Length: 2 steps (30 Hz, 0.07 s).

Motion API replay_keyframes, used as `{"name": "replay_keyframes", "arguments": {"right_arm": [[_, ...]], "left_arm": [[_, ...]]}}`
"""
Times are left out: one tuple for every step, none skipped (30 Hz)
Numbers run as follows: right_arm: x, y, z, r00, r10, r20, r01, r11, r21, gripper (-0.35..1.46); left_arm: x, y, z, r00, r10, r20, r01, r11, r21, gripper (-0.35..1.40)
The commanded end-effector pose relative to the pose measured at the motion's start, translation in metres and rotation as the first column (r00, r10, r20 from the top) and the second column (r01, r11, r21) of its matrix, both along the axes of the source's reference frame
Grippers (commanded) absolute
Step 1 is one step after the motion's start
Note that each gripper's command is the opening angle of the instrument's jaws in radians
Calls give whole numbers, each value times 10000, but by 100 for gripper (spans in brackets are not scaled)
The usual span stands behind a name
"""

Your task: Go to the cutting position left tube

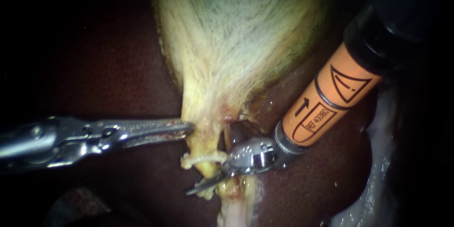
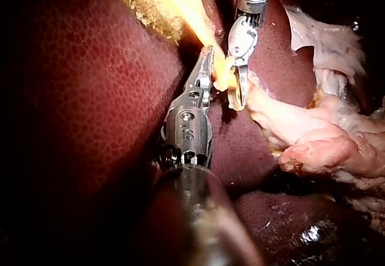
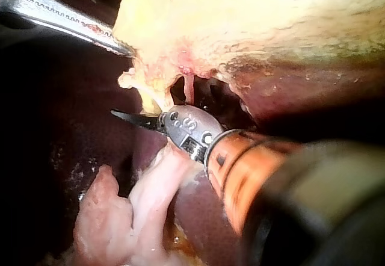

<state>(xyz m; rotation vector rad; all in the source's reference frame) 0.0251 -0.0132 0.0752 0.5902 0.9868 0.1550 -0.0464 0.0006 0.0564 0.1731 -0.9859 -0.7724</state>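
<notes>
On the dark red-brown liver (image 1: 326,175), the pale yellow, tapering gallbladder (image 1: 236,33) narrows to a neck. Your silver left instrument (image 1: 189,126) pinches the edge of that neck. Just below it, your orange-sleeved right instrument (image 1: 205,184) holds its blades parted at the thin yellow left tube (image 1: 208,166). Expect the tube to be soft, slick and easily torn, so keep tension through the neck, never the tube.

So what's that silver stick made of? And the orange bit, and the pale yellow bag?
The left instrument looks like polished metal, probably steel: silvery with bright glints. The orange sleeve on the right instrument seems smooth plastic: even colour, soft sheen. The gallbladder is soft tissue: pale yellow, streaky, moist.
</notes>
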Motion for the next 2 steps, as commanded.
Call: {"name": "replay_keyframes", "arguments": {"right_arm": [[0, 0, 0, 10000, 1, -1, -1, 10000, 2, 123], [0, 0, 0, 10000, 1, -1, -1, 10000, 1, 123]], "left_arm": [[0, 0, 0, 10000, 1, -2, -1, 10000, 2, -35], [0, 0, 0, 10000, 0, -3, 0, 10000, 1, -35]]}}
